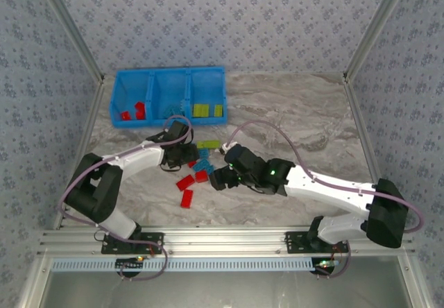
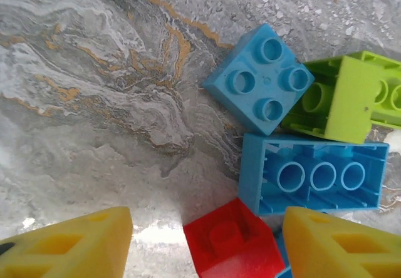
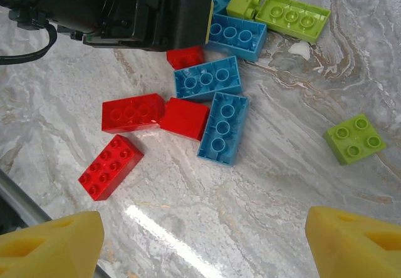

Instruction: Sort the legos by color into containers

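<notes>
Top view: containers (image 1: pixel 168 71) at 12 o'clock, loose legos (image 1: pixel 186 181) mid-table, left gripper (image 1: pixel 182 157) and right gripper (image 1: pixel 220 177) both crowding them, so we'd worry about a bump

Left wrist: it's spread either side of a red brick (image 2: pixel 229 243), but a blue brick (image 2: pixel 313 175) just beside it at 1 o'clock could get dragged along

Right wrist: fingers wide apart, empty, left arm (image 3: pixel 125 9) looming at 11 o'clock

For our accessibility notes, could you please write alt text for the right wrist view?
Loose on a marbled table lie red bricks, blue bricks and green bricks, most clustered together, one green square apart at right. The left arm, black, hangs over the top of the pile; the right gripper shows yellow fingers at the bottom corners, wide open.
</notes>
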`<state>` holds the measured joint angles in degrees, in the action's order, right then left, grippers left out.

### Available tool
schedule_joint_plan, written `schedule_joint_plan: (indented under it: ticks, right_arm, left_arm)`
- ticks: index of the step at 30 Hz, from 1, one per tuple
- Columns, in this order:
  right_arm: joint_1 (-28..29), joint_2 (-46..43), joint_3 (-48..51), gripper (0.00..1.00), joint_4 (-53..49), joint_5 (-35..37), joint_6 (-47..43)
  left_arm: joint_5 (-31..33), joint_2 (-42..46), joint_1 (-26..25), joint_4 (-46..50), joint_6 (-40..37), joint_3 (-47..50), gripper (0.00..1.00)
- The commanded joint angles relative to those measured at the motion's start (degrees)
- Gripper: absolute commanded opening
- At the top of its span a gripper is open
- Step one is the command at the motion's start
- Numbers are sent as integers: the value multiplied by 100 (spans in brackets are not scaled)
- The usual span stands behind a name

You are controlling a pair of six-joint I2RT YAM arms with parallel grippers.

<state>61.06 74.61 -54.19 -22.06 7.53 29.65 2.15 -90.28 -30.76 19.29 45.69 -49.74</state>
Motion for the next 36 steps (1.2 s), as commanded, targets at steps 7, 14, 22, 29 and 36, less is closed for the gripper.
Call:
schedule_joint_plan:
  ticks: [7, 14, 22, 29, 36]
  right_arm:
    - [20, 357, -440, 86, 12, 240, 118]
    - [50, 484, -474, 86, 40, 203, 199]
    - [108, 515, -507, 86, 23, 245, 230]
    - [126, 589, -569, 86, 36, 240, 226]
    - [159, 603, -584, 87, 48, 242, 207]
  left_arm:
    - [-204, 152, -61, -180, -16, 314, 49]
    - [-249, 421, -160, -71, -98, 445, 48]
    - [-99, 728, -263, -7, -110, 654, 57]
    - [-127, 511, -259, -86, -123, 700, 46]
    - [-41, 348, -271, -136, -204, 718, 50]
